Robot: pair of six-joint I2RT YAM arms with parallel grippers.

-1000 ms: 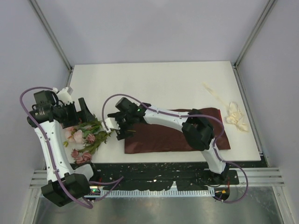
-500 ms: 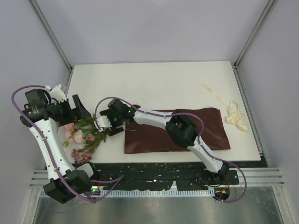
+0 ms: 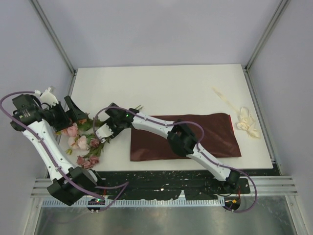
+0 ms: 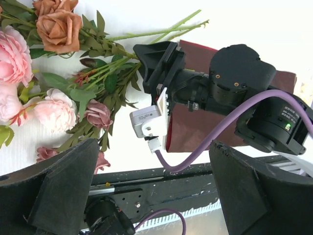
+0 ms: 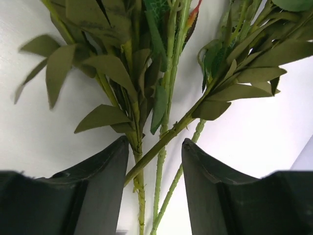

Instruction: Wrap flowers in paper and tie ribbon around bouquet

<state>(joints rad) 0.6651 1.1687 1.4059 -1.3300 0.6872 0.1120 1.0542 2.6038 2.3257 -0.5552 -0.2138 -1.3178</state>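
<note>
The flowers point(image 3: 80, 142), soft pink and mauve blooms on thin, knobbly green stems with matte pointed leaves, lie at the left edge of the white counter point(image 3: 171, 88). To their right lies the flat, faintly glossy maroon paper point(image 3: 151, 147), and the curled cream ribbon point(image 3: 247, 122) is far right. The right gripper point(image 5: 155, 147) has its jaws narrow around several stems; whether they pinch cannot be told. The left gripper point(image 3: 76, 111) hangs over the blooms with jaws wide, holding nothing.
</note>
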